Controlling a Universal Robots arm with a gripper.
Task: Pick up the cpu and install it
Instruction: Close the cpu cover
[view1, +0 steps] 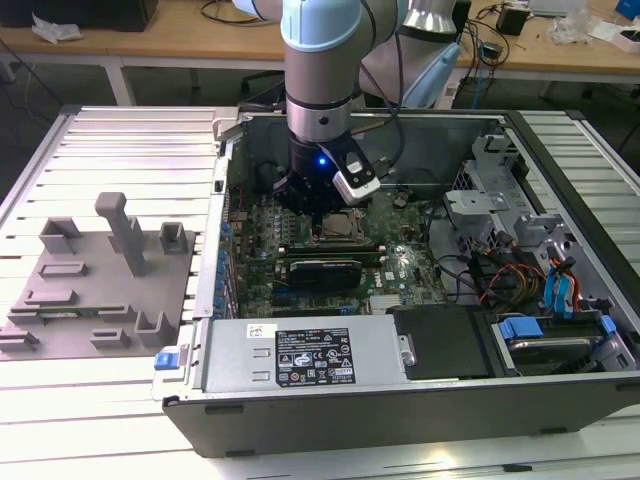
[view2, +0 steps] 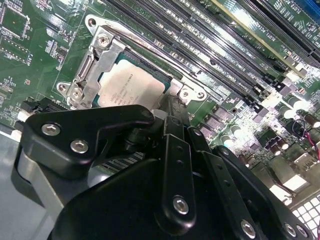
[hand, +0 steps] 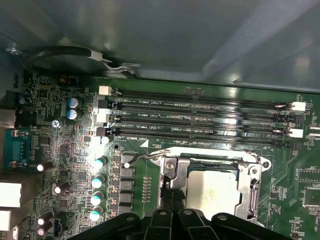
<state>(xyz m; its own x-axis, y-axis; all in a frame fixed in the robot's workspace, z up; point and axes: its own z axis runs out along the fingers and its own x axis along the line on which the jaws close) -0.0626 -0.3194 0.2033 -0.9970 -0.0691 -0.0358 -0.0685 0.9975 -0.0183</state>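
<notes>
The cpu (view2: 131, 85) lies flat in the socket (view2: 100, 55). The gripper (view2: 169, 102) sits at its edge, jaws together, gripping nothing. You're at the seating step, I judge; any retreat wants a straight lift.

Black gripper (view1: 320, 205) on pale blue-and-silver arm (view1: 320, 60) seen lowered inside open grey metal computer case (view1: 300, 400), just above dark square metal-framed socket (view1: 340, 230) on green motherboard (view1: 400, 270). Grey plastic fixture tray (view1: 70, 300) set on slatted aluminium table (view1: 120, 140), exterior view's left.
</notes>
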